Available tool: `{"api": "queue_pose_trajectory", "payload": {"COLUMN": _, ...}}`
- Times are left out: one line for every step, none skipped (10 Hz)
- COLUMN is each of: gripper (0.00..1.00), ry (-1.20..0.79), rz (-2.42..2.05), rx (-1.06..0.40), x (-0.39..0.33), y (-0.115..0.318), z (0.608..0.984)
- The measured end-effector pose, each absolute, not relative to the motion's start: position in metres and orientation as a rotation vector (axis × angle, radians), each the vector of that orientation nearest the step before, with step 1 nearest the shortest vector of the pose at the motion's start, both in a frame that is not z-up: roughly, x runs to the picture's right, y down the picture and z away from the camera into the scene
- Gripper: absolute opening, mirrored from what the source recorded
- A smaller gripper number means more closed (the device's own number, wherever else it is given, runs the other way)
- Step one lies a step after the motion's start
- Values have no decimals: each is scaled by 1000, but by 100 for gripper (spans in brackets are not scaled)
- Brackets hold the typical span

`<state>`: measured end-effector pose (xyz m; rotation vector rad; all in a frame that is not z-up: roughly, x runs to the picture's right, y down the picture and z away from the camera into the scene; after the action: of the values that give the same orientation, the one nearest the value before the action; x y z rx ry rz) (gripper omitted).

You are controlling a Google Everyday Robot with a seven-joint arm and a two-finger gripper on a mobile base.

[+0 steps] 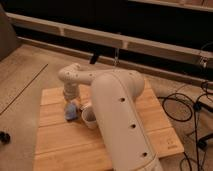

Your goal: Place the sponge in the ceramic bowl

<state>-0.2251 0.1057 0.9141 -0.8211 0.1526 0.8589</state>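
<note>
The small light-blue soft block of a sponge (71, 111) sits on the left half of the pale wooden slatted tabletop (60, 145), toward its far side. It shows as a blurred rectangular patch, a little darker at its near edge, and its top is covered by the arm's end. The white robot gripper (70, 102) hangs straight down from the bent wrist onto the sponge, touching it or just above it. Whether the gripper is spread wide, narrowed or clamped on the sponge I cannot tell.

Just right of the sponge stands a white paper cup (90, 118), its right side hidden behind the thick white arm segment (122, 122). That segment covers the middle of the table and runs out of view at the near edge. Black cables (182, 105) lie on the floor to the right.
</note>
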Motion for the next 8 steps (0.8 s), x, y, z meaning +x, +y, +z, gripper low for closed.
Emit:
{"api": "queue_pose_trajectory", "payload": {"gripper": 65, "ry": 145, "rz": 857, "rx": -833, "x": -230, "y": 108, "z": 915}}
{"api": "queue_pose_trajectory", "payload": {"gripper": 65, "ry": 135, "rz": 853, "rx": -850, "x": -236, "y": 112, "z": 915}}
{"api": "queue_pose_trajectory", "payload": {"gripper": 65, "ry": 129, "rz": 847, "rx": -865, "x": -241, "y": 115, "z": 915}}
{"api": "queue_pose_trajectory", "payload": {"gripper": 62, "ry": 125, "rz": 837, "rx": -880, "x": -244, "y": 119, "z": 915}}
{"api": "queue_pose_trajectory", "payload": {"gripper": 55, "ry": 116, "rz": 824, "rx": -900, "x": -249, "y": 122, "z": 914}}
{"api": "queue_pose_trajectory", "payload": {"gripper": 43, "ry": 105, "rz": 814, "rx": -922, "x": -251, "y": 125, "z": 913}}
{"api": "queue_pose_trajectory", "payload": {"gripper": 34, "ry": 102, "rz": 808, "rx": -933, "x": -253, "y": 126, "z": 913}}
{"api": "queue_pose_trajectory", "payload": {"gripper": 24, "ry": 101, "rz": 804, "rx": -944, "x": -253, "y": 127, "z": 914}}
